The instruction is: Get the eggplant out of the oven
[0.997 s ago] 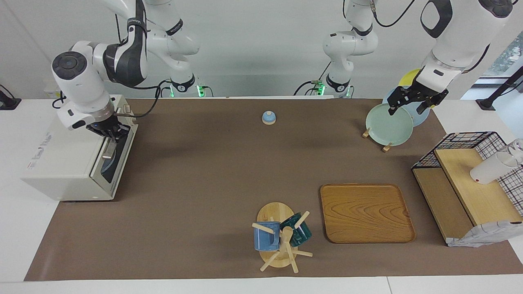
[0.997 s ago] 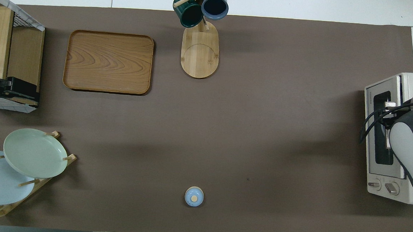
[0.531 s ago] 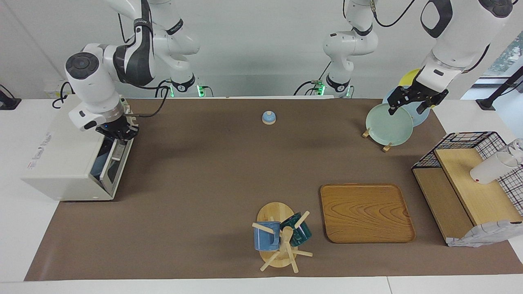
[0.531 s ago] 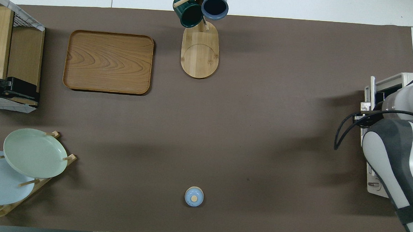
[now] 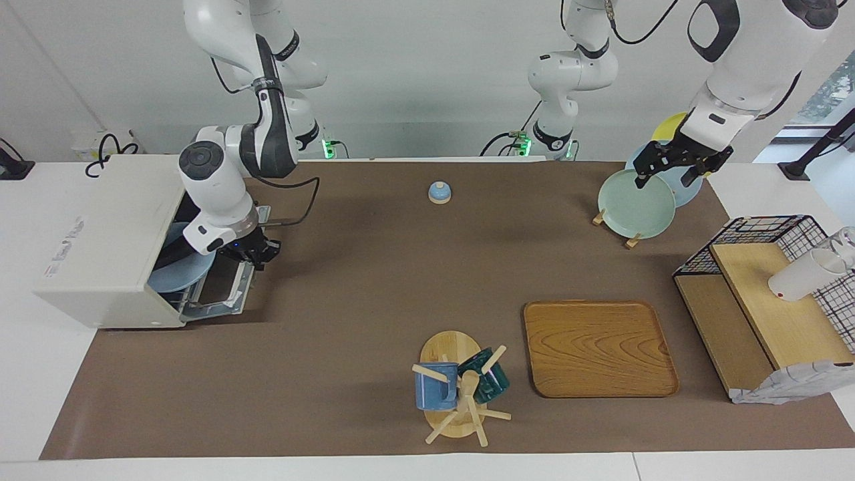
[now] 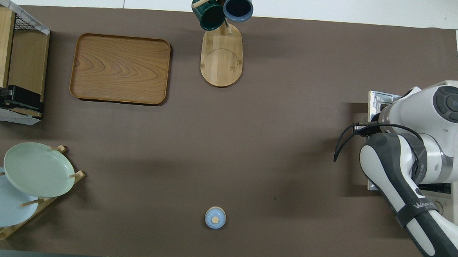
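Off-white and boxy, the oven [image 5: 110, 240] at the right arm's end of the table now stands open: a second ago its door [image 5: 224, 290] was upright and closed with the right gripper [image 5: 252, 252] at the top edge, half a second ago it was tilted partway, and now it lies folded nearly flat on the brown mat [image 5: 374, 280] in front of the oven. The right gripper has ridden down with it and sits at the door's outer edge where the handle is; whether its fingers are clamped on the bar or only resting there I cannot tell. Inside the mouth a light blue plate [image 5: 179, 274] shows, with a dark slender shape lying across it under the arm's wrist, most likely the eggplant [image 5: 175, 252] (its stem end is hidden, so this is a reading, not a certainty). So the opening step looks nearly finished and the eggplant sits inside, not yet taken out; the next move would be to let go of the door and reach in. Over the plate rack [image 5: 621, 230] at the left arm's end, the left gripper [image 5: 676, 166] waits with its fingers spread, holding nothing.
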Available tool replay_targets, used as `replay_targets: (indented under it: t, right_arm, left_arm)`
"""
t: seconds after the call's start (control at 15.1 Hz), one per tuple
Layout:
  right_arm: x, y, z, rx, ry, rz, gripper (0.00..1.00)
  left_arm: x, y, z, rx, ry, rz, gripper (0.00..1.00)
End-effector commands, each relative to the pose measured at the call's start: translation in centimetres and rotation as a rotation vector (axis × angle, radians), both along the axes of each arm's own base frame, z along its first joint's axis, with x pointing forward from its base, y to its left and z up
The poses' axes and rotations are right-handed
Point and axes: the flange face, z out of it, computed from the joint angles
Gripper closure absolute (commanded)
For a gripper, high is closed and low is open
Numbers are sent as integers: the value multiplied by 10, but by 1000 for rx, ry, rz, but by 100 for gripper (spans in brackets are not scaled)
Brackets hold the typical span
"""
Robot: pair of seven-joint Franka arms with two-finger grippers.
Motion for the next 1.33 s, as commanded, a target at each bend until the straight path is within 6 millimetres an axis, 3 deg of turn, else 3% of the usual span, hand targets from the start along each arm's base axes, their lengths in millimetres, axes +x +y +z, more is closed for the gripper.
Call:
replay_targets:
  t: [0.0, 0.13, 0.6, 0.73, 1.06, 1.26]
  right_arm:
    - [7, -27, -12, -20, -21, -46, 100]
    - [9, -26, -29, -19, -13, -51, 100]
    - [11, -13, -46, 9, 1, -57, 100]
    - [10, 8, -46, 27, 0, -79, 100]
    - [10, 29, -40, 26, 15, -91, 100]
    - [19, 34, -10, 25, 32, -86, 100]
  left_arm:
    - [-2, 3, 5, 17, 0, -6, 0]
    - [-2, 3, 5, 17, -1, -6, 0]
    - [-2, 3, 5, 17, -1, -6, 0]
    - [-2, 3, 5, 17, -1, -6, 0]
    - [-2, 3, 5, 17, 0, -6, 0]
    - [-2, 3, 5, 17, 0, -6, 0]
